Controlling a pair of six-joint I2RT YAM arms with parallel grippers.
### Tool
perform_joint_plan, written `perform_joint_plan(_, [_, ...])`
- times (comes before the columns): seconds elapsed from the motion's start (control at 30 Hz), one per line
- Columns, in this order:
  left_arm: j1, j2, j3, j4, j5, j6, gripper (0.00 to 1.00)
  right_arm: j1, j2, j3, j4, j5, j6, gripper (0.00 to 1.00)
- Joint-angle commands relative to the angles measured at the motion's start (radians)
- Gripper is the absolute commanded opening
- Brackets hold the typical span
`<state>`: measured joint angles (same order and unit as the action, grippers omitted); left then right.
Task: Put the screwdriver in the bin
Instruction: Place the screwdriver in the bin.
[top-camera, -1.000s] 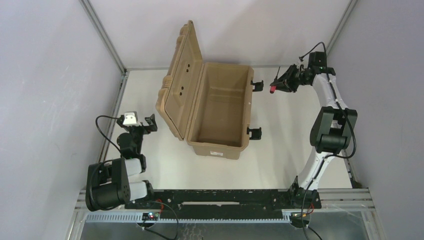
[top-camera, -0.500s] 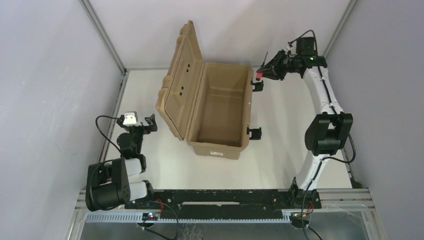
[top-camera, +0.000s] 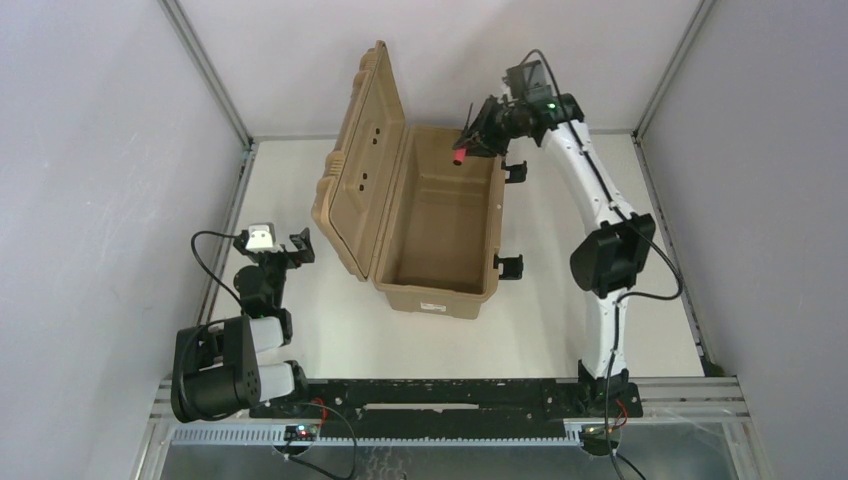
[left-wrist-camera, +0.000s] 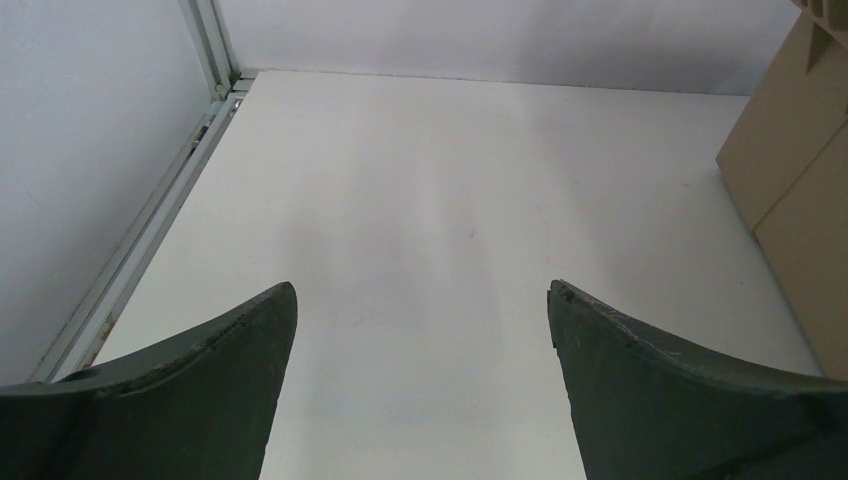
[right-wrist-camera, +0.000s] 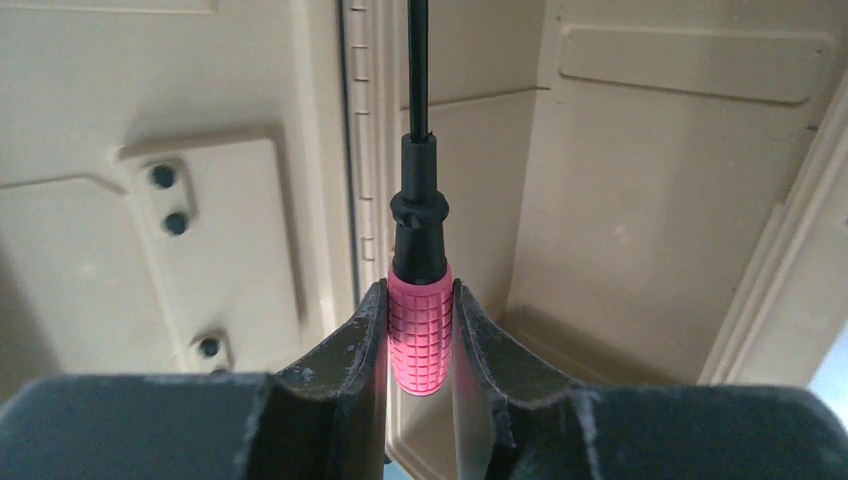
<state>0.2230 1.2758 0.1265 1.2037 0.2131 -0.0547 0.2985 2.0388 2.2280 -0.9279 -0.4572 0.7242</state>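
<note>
Left arm (top-camera: 215, 365), right arm (top-camera: 592, 180): white links, black joints, black cables (top-camera: 196, 243); right tool (right-wrist-camera: 418, 290) fingers (right-wrist-camera: 355, 350) dark, perhaps greenish.

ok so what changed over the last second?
The right gripper swung left, carrying the screwdriver from beside the bin's right wall to over its far right corner. It stayed shut on the screwdriver throughout. The bin, its raised lid and the left gripper, open and empty, did not move.

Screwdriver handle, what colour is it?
The screwdriver handle is pinkish red with a gridded texture, best seen in the right wrist view.
</note>
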Motion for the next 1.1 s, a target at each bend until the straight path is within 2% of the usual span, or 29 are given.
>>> perform_joint_plan(0.0, [-0.001,-0.003,-0.015,0.04,0.002,-0.011,1.0,0.06,0.083,0.103,-0.124,0.157,-0.019,0.07])
perform_joint_plan(0.37, [0.001,-0.004,-0.016,0.039,0.002,-0.011,1.0,0.185,0.242,0.153,-0.211,0.363,-0.066,0.07])
perform_joint_plan(1.07, [-0.001,-0.004,-0.015,0.037,0.0,-0.01,1.0,0.244,0.413,0.104,-0.244,0.457,-0.117,0.08])
